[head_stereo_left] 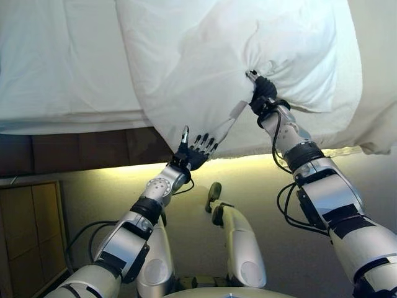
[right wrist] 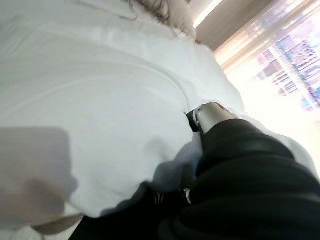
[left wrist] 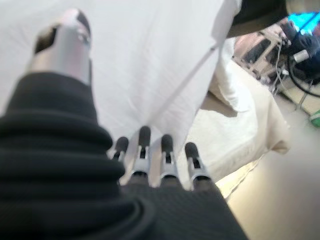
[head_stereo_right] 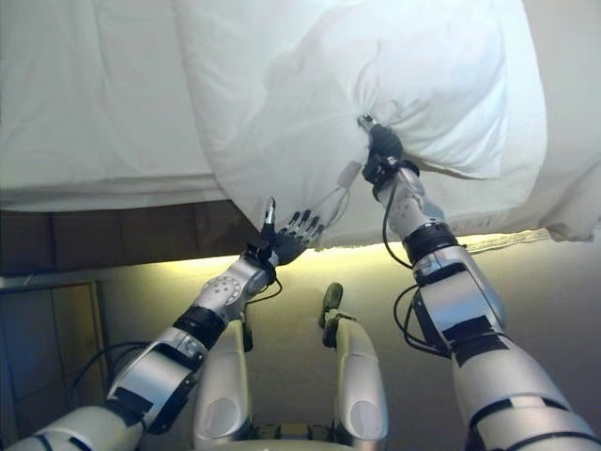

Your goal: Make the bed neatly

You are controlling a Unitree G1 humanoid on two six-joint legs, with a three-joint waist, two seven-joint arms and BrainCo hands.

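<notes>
A white duvet [head_stereo_left: 205, 74] lies bunched over the bed [head_stereo_left: 62, 68], with one corner hanging past the bed's near edge. My right hand [head_stereo_left: 263, 93] is shut on a gathered fold of the duvet, the cloth puckered round its curled fingers [right wrist: 210, 116]. My left hand [head_stereo_left: 195, 149] is open just under the hanging corner, its fingers [left wrist: 167, 155] straight and close to the white cloth, holding nothing.
The bed's dark base [head_stereo_left: 87, 149] runs below the mattress with a lit strip under it. A wooden panel [head_stereo_left: 31, 223] stands at the lower left. Beige floor [head_stereo_left: 267, 205] lies between me and the bed.
</notes>
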